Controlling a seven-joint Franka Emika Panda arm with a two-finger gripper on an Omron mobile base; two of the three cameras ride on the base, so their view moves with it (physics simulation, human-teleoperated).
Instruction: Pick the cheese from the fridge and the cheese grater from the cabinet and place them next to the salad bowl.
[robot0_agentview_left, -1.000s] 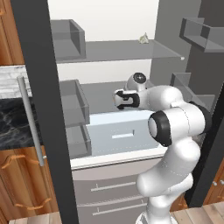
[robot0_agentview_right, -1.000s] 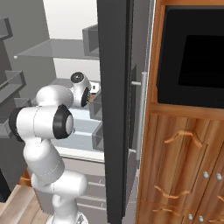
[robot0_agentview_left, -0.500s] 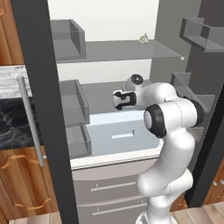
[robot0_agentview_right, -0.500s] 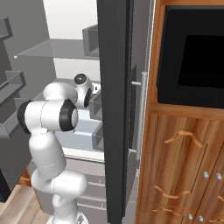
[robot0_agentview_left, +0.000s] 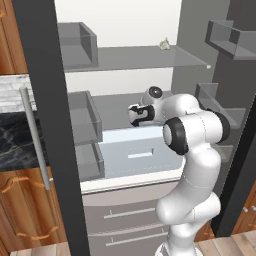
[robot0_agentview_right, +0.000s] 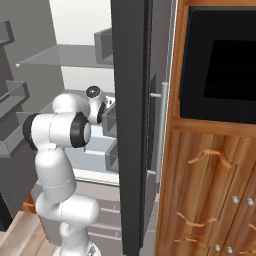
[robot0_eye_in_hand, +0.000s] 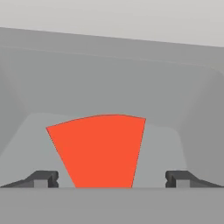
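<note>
We have the gripper (robot0_eye_in_hand: 111, 179) reaching deep into the open fridge (robot0_agentview_left: 130, 60), over the middle shelf, with its jaws spread wide and nothing gripped between the pads yet. In the hand view the cheese (robot0_eye_in_hand: 99, 151) lies straight ahead at twelve o'clock, a red-orange wedge resting flat on the grey shelf, broad end away from us and narrowing towards us, framed by the two fingertips (robot0_eye_in_hand: 43, 179) at about eight and four o'clock. We judge it a small, light, fairly firm block: stiff enough to take a squeeze, though its smooth rind could slip, and its tapered sides may squirt it out of a pinch. We would take hold across the middle of the wedge, pads flat on the two slanting sides, low near the shelf, and close gently.
</note>
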